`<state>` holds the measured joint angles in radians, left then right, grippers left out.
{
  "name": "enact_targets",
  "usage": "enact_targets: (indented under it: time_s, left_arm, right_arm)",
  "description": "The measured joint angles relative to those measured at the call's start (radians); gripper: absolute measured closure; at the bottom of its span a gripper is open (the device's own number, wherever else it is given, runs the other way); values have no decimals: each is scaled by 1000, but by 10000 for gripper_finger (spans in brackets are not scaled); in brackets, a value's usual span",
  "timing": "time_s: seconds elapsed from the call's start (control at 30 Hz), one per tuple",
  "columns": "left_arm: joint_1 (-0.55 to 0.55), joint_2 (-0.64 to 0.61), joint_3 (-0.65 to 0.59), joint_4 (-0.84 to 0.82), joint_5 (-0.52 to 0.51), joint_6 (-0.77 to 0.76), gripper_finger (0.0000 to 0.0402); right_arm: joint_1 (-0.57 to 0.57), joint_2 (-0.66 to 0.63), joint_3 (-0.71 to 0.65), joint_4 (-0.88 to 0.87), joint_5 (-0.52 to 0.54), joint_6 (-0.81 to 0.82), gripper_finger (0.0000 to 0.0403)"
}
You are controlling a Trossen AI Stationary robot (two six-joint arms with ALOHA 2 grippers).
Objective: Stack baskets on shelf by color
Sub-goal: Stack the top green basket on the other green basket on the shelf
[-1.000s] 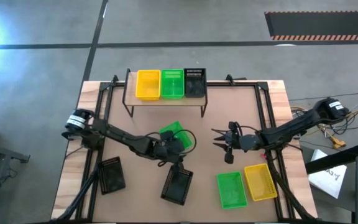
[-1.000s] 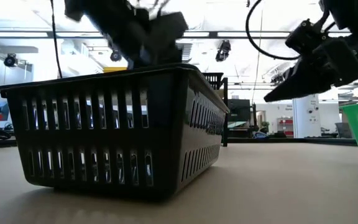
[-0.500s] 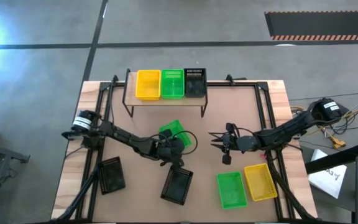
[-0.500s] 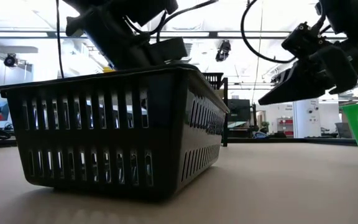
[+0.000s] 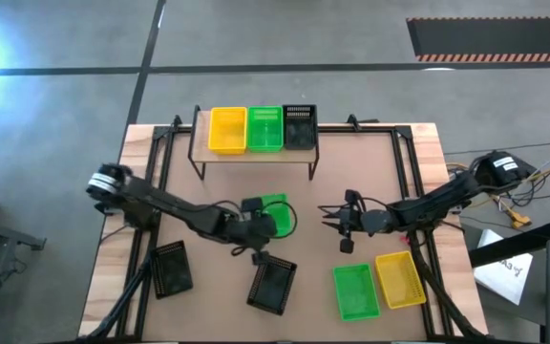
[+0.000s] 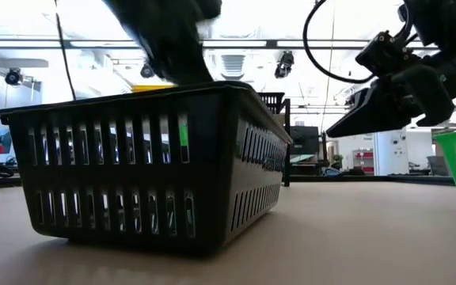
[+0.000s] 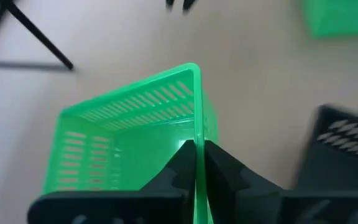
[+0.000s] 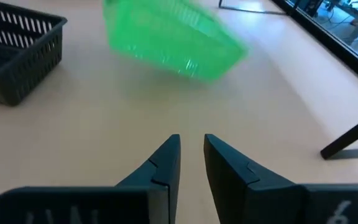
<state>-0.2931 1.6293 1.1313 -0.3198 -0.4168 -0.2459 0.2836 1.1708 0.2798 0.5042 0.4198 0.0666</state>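
Note:
On the shelf [image 5: 254, 153] at the far edge stand a yellow [image 5: 227, 129], a green [image 5: 264, 128] and a black basket [image 5: 300, 126], side by side. At mid-table my left gripper [image 5: 259, 223] is shut on a loose green basket [image 5: 275, 211], which the right wrist view shows tilted and blurred [image 8: 173, 40]. My right gripper [image 5: 328, 216] hovers to its right, above the table, fingers slightly apart with nothing between them [image 8: 191, 142]. Two black baskets [image 5: 173, 269] [image 5: 273, 285], a green one [image 5: 355, 291] and a yellow one [image 5: 399, 279] rest on their bottoms near the front. My left gripper pinches one side wall of the green basket at its rim [image 7: 196, 127], near a corner. One finger [image 7: 179, 165] is inside the basket and one [image 7: 222, 165] outside. The fingers slant down from above on the basket's left side. The basket is tipped; whether any part rests on the table I cannot tell.
The black basket [image 6: 149, 158] near the front fills the low view's left; a strip of the held green basket shows through its slots. Black frame rails [image 5: 411, 172] run along the table's sides. Bare tabletop [image 5: 351, 182] lies between the shelf and the grippers.
My left gripper has shut on the green basket's wall. The basket has turned from lying askew to lying more square with the table. My right gripper has drifted a little toward the table's left.

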Motion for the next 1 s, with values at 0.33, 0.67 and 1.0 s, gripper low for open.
enact_targets:
  time_s: [0.33,0.67,1.0]
  left_arm:
    - [38,-296,-2,96,-100,439,400]
    - [367,-363,-4,175,-64,857,400]
    - [583,-306,-8,169,154,882,400]
  right_arm:
    - [0,-15,3,-3,0,-40,337]
    - [0,-16,3,3,0,-41,337]
    - [0,-16,3,3,0,-14,337]
